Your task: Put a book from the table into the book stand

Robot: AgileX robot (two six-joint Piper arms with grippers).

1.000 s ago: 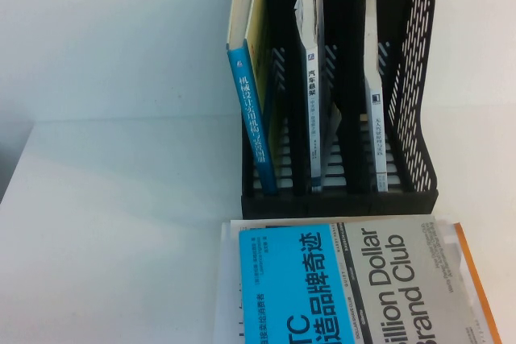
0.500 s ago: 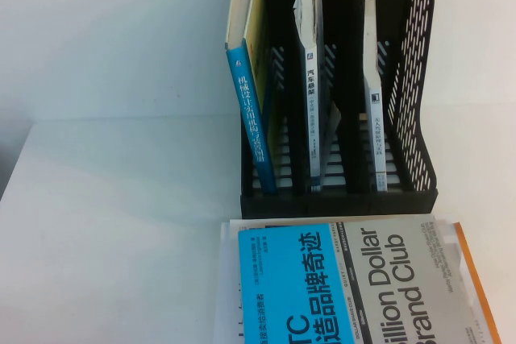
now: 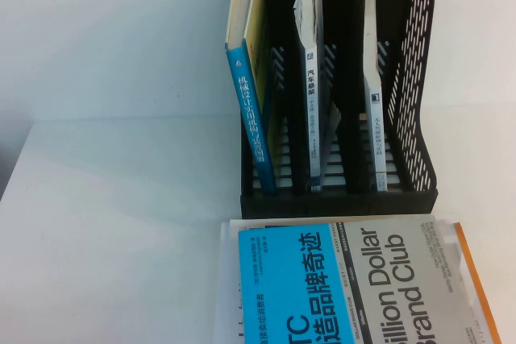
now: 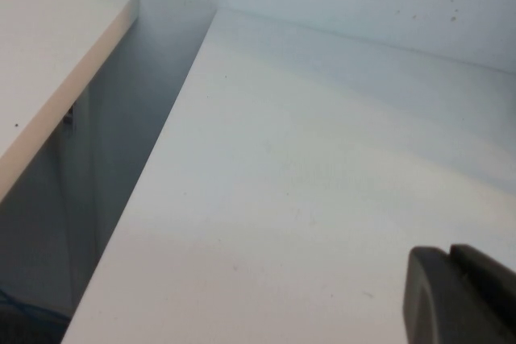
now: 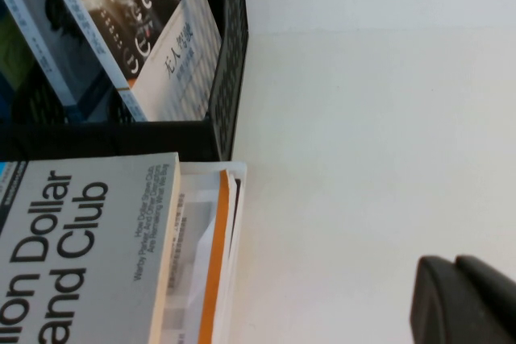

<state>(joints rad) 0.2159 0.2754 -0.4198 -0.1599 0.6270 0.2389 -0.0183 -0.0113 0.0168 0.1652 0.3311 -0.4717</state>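
Book [image 3: 371, 94] with the narrow white spine stands upright in the rightmost slot of the black book stand [image 3: 415, 78], at the upper right of the high view. A blue-spined book [image 3: 251, 118] leans in the leftmost slot and another volume [image 3: 310, 110] stands in the middle one, while the "Billion Dollar Brand Club" book [image 3: 387, 279] tops a flat stack on the table [image 3: 121, 223] just in front. The left gripper [image 4: 463, 296] is over bare table near its edge and the right gripper [image 5: 468, 300] is over bare table beside that stack; both are pressed together.
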